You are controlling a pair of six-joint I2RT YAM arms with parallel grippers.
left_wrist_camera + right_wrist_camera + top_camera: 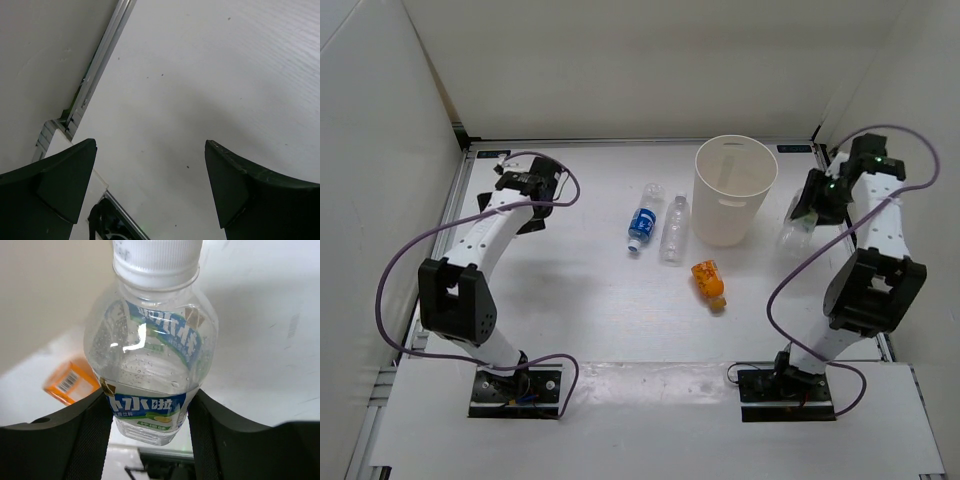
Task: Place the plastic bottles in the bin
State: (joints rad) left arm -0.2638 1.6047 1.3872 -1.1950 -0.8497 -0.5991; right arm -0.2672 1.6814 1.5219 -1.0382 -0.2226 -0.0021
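Setting: we read a robotics lab cell.
Enclosure: white panels [640,60] wall the table [580,320].
Fixtures: cabled left arm [485,235], right arm [880,240], bolted at its near edge.

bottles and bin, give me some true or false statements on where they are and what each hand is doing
1. The right hand is shut on the white-blue label bottle. True.
2. The orange bottle is inside the bin. False: it lies on the table, nearer the arm bases than the bin is.
3. The left hand is open and holds nothing. True.
4. The blue label bottle and the plain clear bottle stand upright. False: both lie on their sides, next to each other, left of the bin.
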